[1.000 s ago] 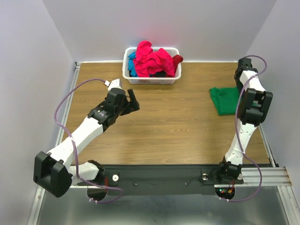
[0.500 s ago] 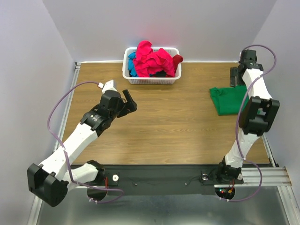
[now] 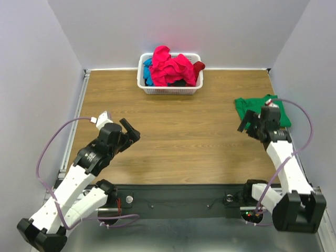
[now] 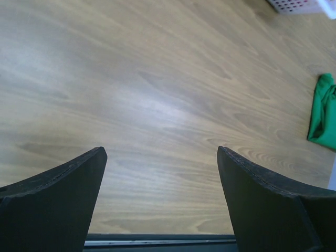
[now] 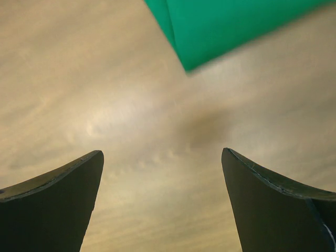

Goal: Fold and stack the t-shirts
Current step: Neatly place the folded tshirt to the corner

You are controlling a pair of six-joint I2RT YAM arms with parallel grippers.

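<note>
A folded green t-shirt [image 3: 253,109] lies on the wooden table at the right, partly hidden by my right wrist. Its corner shows in the right wrist view [image 5: 226,26], and it shows in the left wrist view [image 4: 323,113]. Crumpled bright pink-red t-shirts [image 3: 170,65], a blue one [image 3: 148,74] and a dark one [image 3: 181,82] fill the white basket [image 3: 170,90] at the back. My left gripper [image 3: 131,132] [image 4: 160,152] is open and empty above bare wood at the left. My right gripper [image 3: 245,124] [image 5: 163,152] is open and empty just near of the green shirt's front left corner.
Grey walls close in the table on the left, back and right. A metal rail [image 3: 79,110] runs along the left edge. The black base bar [image 3: 178,202] with both arm bases lies along the near edge. A basket corner shows in the left wrist view [image 4: 302,5].
Both arms have drawn back toward the near edge. The left gripper moved nearer and left. The right gripper swung down from the back right corner to the green shirt's near left side.
</note>
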